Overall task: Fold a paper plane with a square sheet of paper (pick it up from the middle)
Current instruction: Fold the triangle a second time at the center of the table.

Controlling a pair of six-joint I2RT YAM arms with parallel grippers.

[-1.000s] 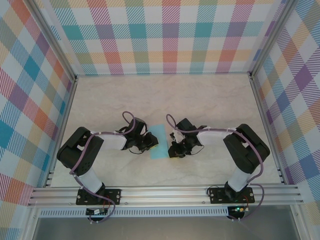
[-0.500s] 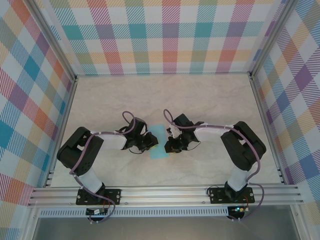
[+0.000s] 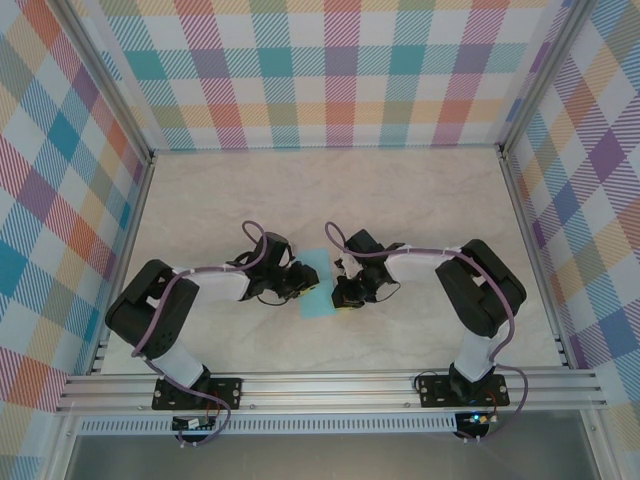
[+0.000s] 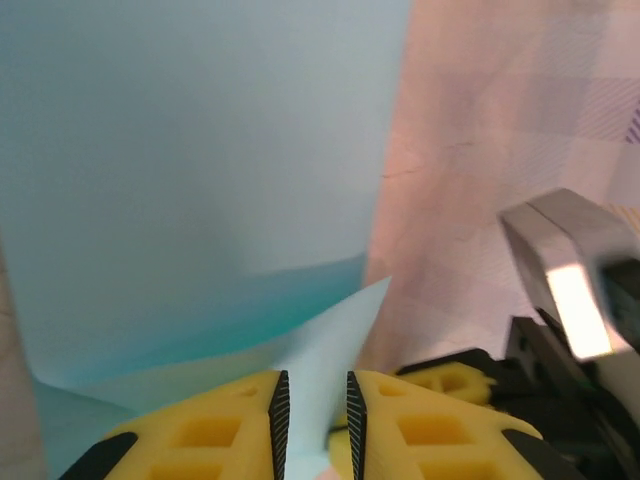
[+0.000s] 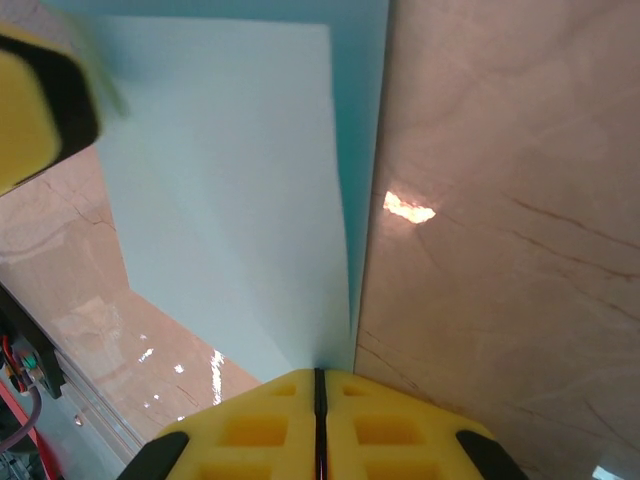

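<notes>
The square sheet of paper (image 3: 319,268), light blue, lies on the marble table between my two grippers, partly folded with one layer lifted. In the left wrist view a raised corner of the paper (image 4: 200,150) passes through the narrow gap of my left gripper (image 4: 312,385), whose pads stand slightly apart. At the paper's right edge, my right gripper (image 5: 320,372) is shut on a lifted flap of the paper (image 5: 230,180). From above, the left gripper (image 3: 306,286) and right gripper (image 3: 343,298) face each other across the sheet.
The marble table (image 3: 330,200) stretches back to plaid walls (image 3: 330,70). Aluminium rails (image 3: 330,385) run along the near edge. The right gripper's yellow finger (image 4: 450,380) sits close to the left one, and the left's yellow finger (image 5: 35,110) shows in the right wrist view.
The right gripper has moved slightly left at the paper's right edge. The left gripper's jaws have parted a little, and the left arm's elbow has dropped toward the near edge.
</notes>
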